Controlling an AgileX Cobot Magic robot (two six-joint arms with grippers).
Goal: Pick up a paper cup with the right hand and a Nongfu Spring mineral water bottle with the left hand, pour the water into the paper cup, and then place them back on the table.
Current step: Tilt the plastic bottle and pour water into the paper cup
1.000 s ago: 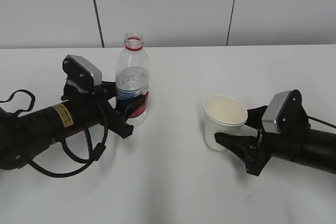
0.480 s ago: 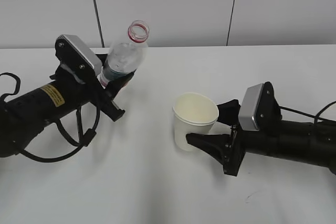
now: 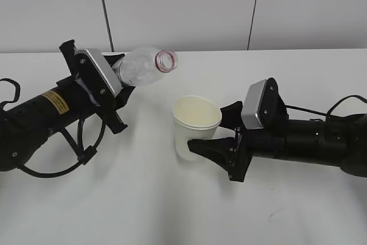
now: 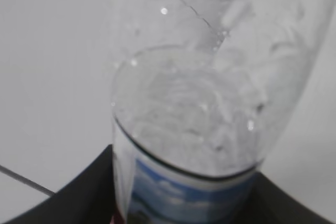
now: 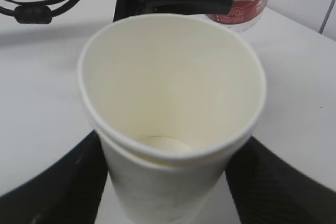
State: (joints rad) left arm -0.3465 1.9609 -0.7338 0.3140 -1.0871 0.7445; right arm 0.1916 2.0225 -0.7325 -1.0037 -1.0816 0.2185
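Exterior view: left hand clamps tilted bottle, right hand clamps dry paper cup; pouring and set-down remain.

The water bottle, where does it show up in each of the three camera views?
Exterior view: water bottle upper left, tipped toward the paper cup.
Left wrist view: fills the centre, seen close.
Right wrist view: top edge, behind the cup.
Shared landmark: the black gripper holding it.
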